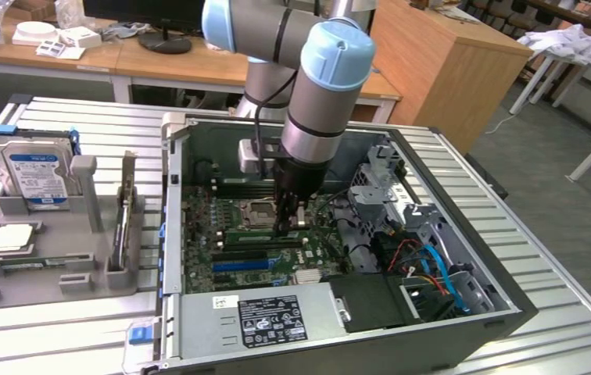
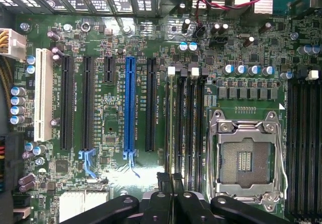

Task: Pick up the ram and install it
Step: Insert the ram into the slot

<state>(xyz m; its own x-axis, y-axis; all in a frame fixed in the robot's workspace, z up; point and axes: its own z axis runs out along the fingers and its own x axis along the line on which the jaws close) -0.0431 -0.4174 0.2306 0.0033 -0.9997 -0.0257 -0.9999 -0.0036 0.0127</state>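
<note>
Step in hand: install, not pickup. The grey-and-light-blue robot arm [image 1: 316, 94] reaches down into the open dark-grey desktop PC case [image 1: 173, 234]. Jaws are narrow, nearly closed, and as far as I can tell they pinch the top edge of the ram [image 1: 256, 233], a long thin green circuit-board stick. The ram stands on edge along a black memory slot, just beside the empty silver CPU socket [image 1: 258, 211].

In the wrist view the black fingertips [image 2: 162, 183] sit over the slot bank between the socket and the long black expansion slots, with the blue slot [image 2: 130, 103] beyond those. Cannot tell if the stick is fully seated or only resting in the slot mouth. The white end clips [image 2: 171, 71] are too small to read as latched or not.

Judgement: pickup done, insertion mid to late. Finishing calls for a straight, even press down with the stick square to the slot, the notch matched and both clips snapping. A tilt risks jamming one end.

Containers:
- **Case:** holds the green motherboard [image 1: 223, 258], a power supply with a black label [image 1: 271, 320], and red, blue and orange cables [image 1: 436, 269] at the exterior view's right.
- **Grey moulded parts tray** [image 1: 40, 289]**:** sits on the slatted metal counter [image 1: 55, 340], to the exterior view's left of the case. It holds a silver-and-blue hard drive [image 1: 33, 168] upright and a square silver processor chip [image 1: 12, 238] lying flat, both well apart from the jaws.
</note>
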